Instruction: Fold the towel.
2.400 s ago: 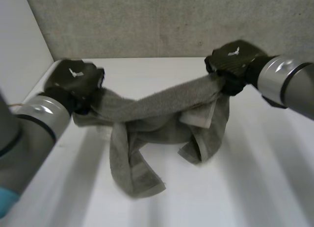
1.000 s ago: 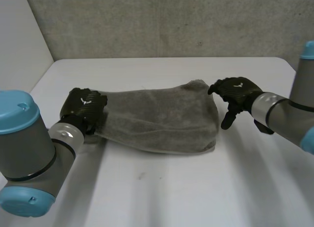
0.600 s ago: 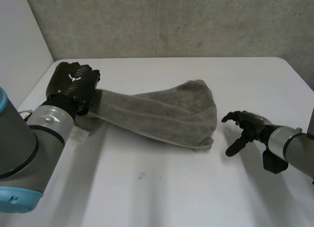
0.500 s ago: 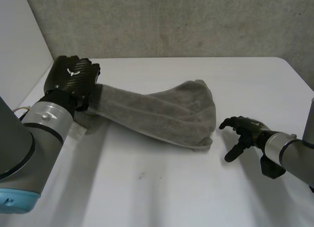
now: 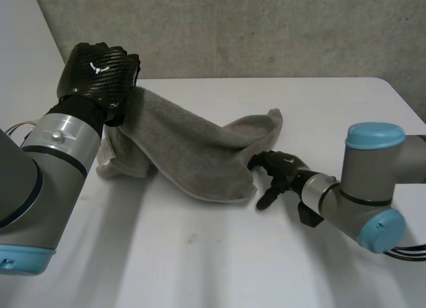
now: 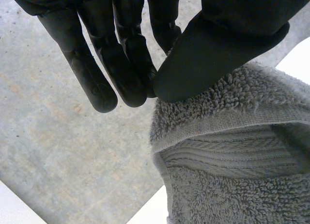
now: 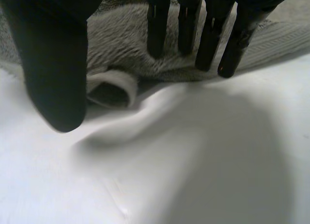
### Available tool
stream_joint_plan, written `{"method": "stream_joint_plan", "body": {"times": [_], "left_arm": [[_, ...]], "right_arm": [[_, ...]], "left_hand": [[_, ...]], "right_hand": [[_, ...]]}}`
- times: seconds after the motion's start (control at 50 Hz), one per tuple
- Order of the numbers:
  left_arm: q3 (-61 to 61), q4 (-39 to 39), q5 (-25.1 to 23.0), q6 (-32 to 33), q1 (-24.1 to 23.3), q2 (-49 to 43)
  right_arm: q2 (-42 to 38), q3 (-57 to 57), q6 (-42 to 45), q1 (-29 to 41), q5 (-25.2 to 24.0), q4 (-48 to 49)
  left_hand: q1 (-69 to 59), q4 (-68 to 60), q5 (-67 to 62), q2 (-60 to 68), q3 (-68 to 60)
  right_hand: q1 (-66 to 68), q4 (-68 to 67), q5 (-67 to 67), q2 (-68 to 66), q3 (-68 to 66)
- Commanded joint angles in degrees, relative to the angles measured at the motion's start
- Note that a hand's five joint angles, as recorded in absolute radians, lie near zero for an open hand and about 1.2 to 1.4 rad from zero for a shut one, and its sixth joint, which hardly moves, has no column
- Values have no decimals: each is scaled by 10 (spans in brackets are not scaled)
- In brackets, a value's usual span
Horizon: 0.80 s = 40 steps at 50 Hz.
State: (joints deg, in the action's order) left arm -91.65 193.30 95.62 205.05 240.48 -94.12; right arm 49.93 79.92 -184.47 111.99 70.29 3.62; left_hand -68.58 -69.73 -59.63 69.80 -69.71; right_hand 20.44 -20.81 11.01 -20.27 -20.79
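Note:
A grey towel (image 5: 193, 145) lies bunched across the white table (image 5: 200, 268), and its left end is lifted off the surface. My left hand (image 5: 96, 72) is raised at the far left, holding that end. In the left wrist view the thumb (image 6: 218, 45) pinches the towel's hemmed edge (image 6: 227, 146) against the fingers. My right hand (image 5: 278, 168) sits low on the table at the towel's right front edge, its fingers relaxed and empty. In the right wrist view its fingertips (image 7: 208, 45) reach the towel (image 7: 126, 35), beside a curled fold of its edge.
A grey wall (image 5: 233, 28) stands right behind the table's far edge. A white side wall (image 5: 26, 68) closes the left. The right arm's elbow (image 5: 369, 188) rests over the table's right side.
My left hand has risen with the towel's left end, pulling the cloth up and to the left. My right hand has swung in from the right to the towel's front right edge.

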Motion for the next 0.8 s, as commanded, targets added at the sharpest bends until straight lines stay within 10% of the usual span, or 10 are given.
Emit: {"method": "stream_joint_plan", "body": {"times": [0.02,0.8], "left_arm": [[3,1,1,0,9,-1],[2,2,-2,-12,29,-10]], "right_arm": [[-30,-42,-46,18,8,22],[-84,-97,-41,68,36,46]], "left_hand": [[-114,-103,-104,102,-103],[-114,-103,-104,102,-103]], "right_hand": [[214,-210,208,-215,-210],[129,-125,123,-130,-125]]}}
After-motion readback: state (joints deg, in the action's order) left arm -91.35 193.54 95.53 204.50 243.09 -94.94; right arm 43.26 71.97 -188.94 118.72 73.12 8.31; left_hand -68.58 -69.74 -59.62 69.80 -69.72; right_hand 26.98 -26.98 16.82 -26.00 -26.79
